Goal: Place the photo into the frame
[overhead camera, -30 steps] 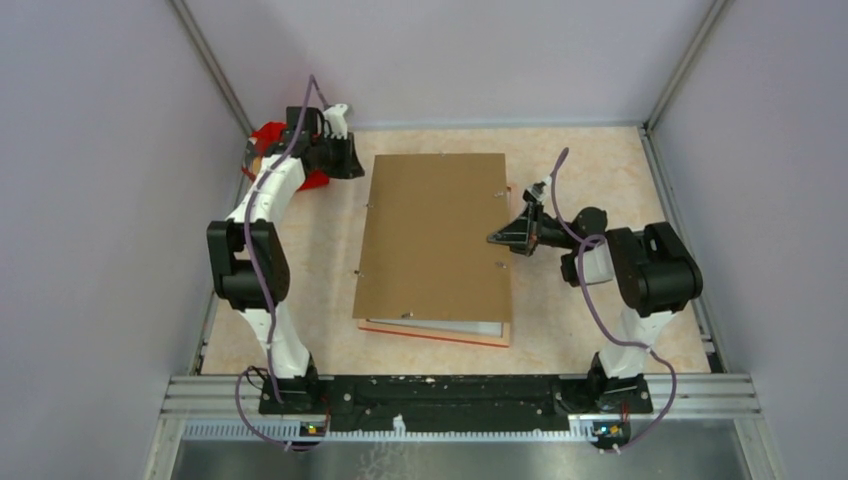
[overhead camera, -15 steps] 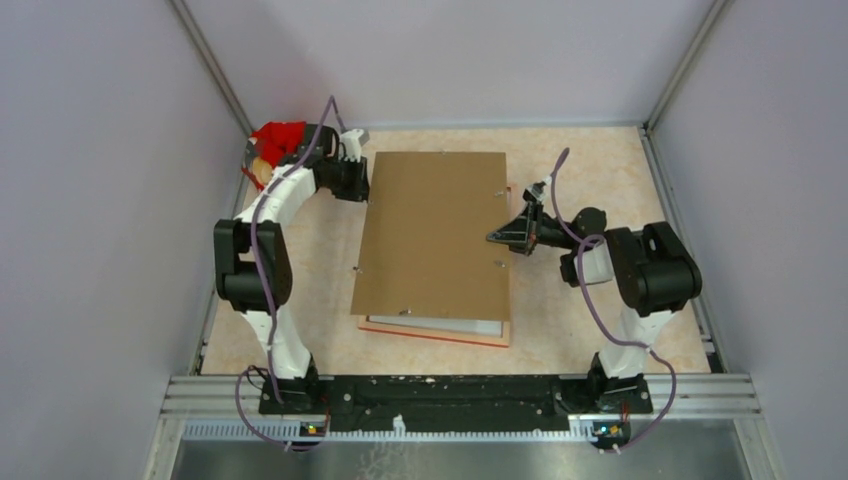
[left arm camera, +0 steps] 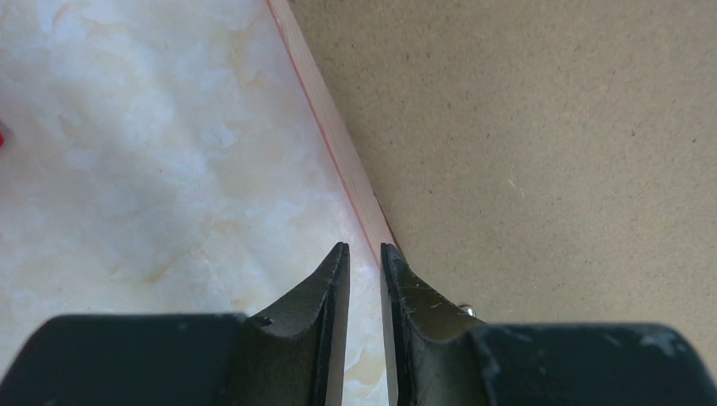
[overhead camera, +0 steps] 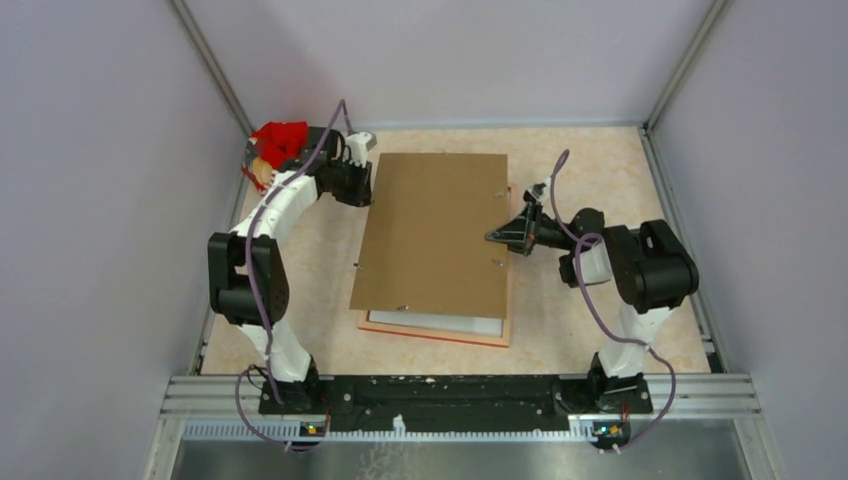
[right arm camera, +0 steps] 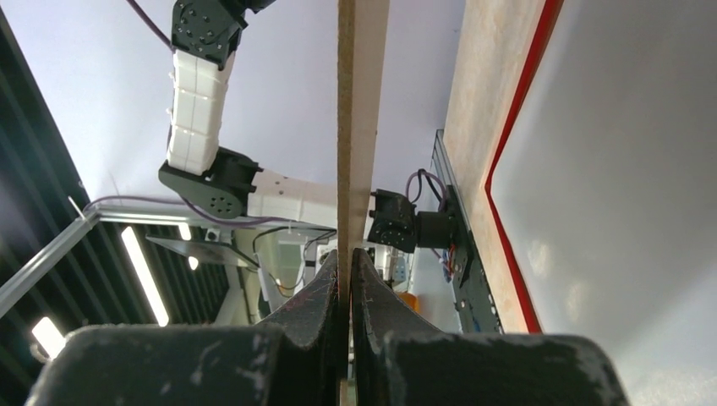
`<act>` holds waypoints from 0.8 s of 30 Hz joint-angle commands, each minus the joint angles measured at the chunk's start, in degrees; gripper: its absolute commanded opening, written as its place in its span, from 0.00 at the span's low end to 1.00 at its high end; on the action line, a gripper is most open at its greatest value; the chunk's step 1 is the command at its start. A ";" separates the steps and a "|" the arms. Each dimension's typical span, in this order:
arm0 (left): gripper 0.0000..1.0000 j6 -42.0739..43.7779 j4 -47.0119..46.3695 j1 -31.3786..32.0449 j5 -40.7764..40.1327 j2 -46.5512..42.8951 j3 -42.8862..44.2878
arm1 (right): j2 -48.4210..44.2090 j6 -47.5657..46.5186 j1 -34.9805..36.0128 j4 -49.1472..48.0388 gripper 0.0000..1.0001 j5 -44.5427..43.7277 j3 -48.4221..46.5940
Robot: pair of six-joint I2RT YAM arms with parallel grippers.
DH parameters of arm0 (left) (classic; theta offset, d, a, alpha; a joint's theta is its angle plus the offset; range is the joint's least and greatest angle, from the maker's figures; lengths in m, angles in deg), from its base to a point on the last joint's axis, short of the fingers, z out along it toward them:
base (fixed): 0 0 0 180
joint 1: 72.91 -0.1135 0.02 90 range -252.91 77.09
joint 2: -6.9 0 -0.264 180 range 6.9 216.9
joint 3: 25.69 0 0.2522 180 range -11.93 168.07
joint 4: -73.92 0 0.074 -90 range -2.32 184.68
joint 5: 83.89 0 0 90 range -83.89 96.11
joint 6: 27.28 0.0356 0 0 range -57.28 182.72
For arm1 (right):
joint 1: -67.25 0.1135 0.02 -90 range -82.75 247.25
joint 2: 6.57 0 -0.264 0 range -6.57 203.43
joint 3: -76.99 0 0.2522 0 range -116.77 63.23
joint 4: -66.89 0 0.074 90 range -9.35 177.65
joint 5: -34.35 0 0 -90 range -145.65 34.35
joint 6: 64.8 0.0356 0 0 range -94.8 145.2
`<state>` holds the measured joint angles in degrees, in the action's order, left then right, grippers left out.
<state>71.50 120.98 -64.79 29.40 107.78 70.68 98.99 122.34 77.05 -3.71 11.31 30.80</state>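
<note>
The right gripper [overhead camera: 497, 238] is clenched on the right edge of the brown backing panel [overhead camera: 435, 235], holding that side raised off the table [overhead camera: 585, 165]. Under the panel lies the frame [overhead camera: 432, 336], pale side up at the table's middle. The photo [overhead camera: 430, 322] rests inside it, white back up, a strip showing at the near end. The left gripper [left arm camera: 363, 250] hovers at the panel's far left corner, jaws narrowly parted and grasping nothing.
</note>
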 commanded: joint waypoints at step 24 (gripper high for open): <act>0.27 4.84 3.62 3.39 -3.61 -14.25 -13.01 | -1.96 -9.49 1.00 -1.04 0.00 -7.29 -2.12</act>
<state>75.61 123.76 -62.34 25.14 96.66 60.47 98.99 114.71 77.16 -0.67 7.35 30.80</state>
